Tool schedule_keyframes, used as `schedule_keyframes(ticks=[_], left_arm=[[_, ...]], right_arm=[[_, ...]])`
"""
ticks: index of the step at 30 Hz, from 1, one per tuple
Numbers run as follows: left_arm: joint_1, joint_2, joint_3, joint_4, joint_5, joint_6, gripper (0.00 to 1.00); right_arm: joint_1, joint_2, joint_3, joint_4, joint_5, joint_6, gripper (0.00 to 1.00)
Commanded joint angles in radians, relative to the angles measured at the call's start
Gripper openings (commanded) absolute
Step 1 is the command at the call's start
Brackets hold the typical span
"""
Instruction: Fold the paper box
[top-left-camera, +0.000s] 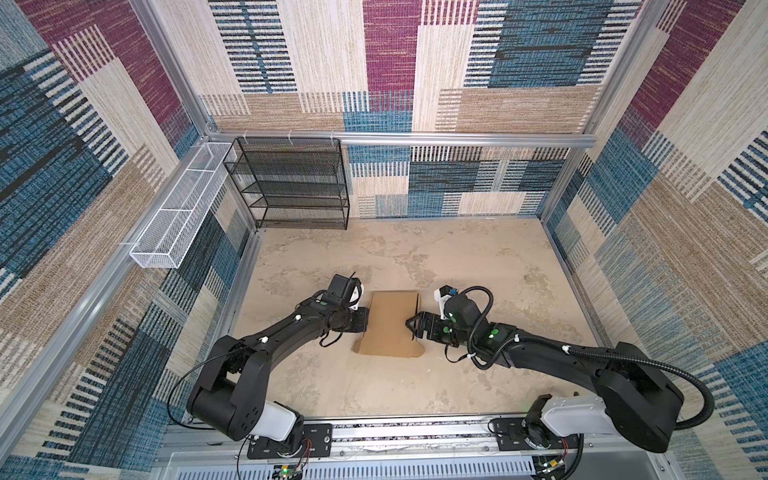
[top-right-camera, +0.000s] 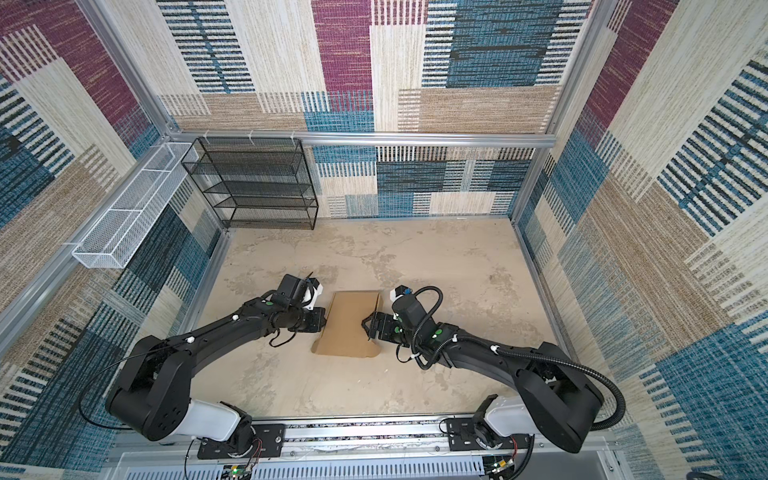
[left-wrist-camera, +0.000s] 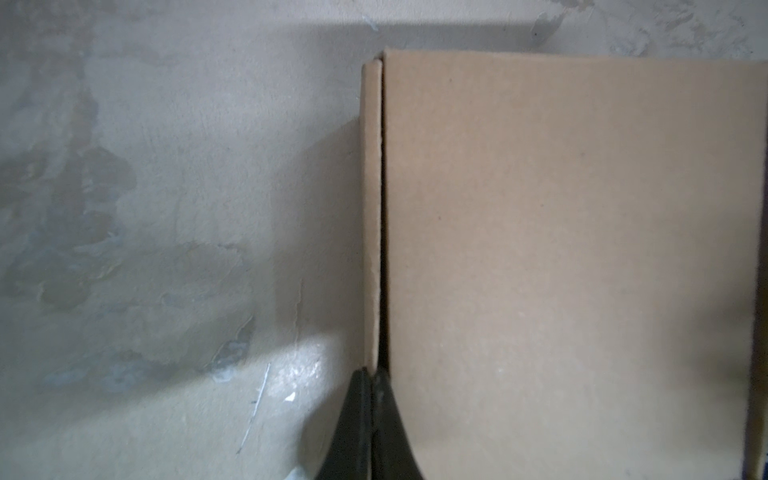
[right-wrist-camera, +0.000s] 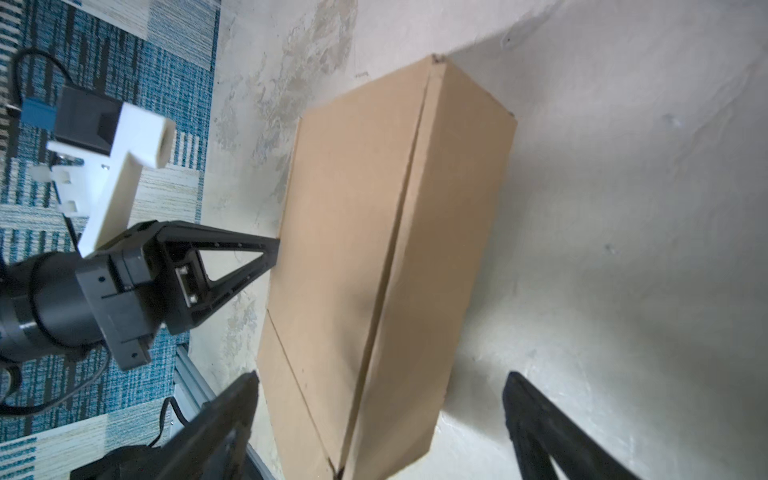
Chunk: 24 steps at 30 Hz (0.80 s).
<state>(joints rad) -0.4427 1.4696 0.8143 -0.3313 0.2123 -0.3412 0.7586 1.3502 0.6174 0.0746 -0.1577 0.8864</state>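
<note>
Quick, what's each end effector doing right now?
Left end effector: closed at the edge of the paper box; whether it grips cannot be told.
Right end effector: open, straddling the box, holding nothing.

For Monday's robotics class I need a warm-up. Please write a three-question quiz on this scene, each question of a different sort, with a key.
1. True or false: the right pincer is shut.
2. Choose one. The box lies: A on the table; B in the rack; C in the basket.
3. Fill in: the pincer whose shut tips meet the box's edge is the ____ one.

Key
1. False: it is open, with its jaws spread on either side of the box's end.
2. A.
3. Left: the left pincer is shut at the box's side wall.
</note>
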Motion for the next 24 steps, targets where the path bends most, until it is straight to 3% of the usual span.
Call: schedule_keyframes(ticks=[1,24], left_arm=[[-0.001,0.000,-0.008,-0.009,0.001,-0.008,0.00],[-0.001,0.006,-0.015,0.004,0.016,-0.012,0.00]], right_arm=[[-0.005,0.019,-0.001,0.109,-0.026,0.058,0.92],[-0.033,0.195,0.028,0.294,-0.136,0.093,0.89]])
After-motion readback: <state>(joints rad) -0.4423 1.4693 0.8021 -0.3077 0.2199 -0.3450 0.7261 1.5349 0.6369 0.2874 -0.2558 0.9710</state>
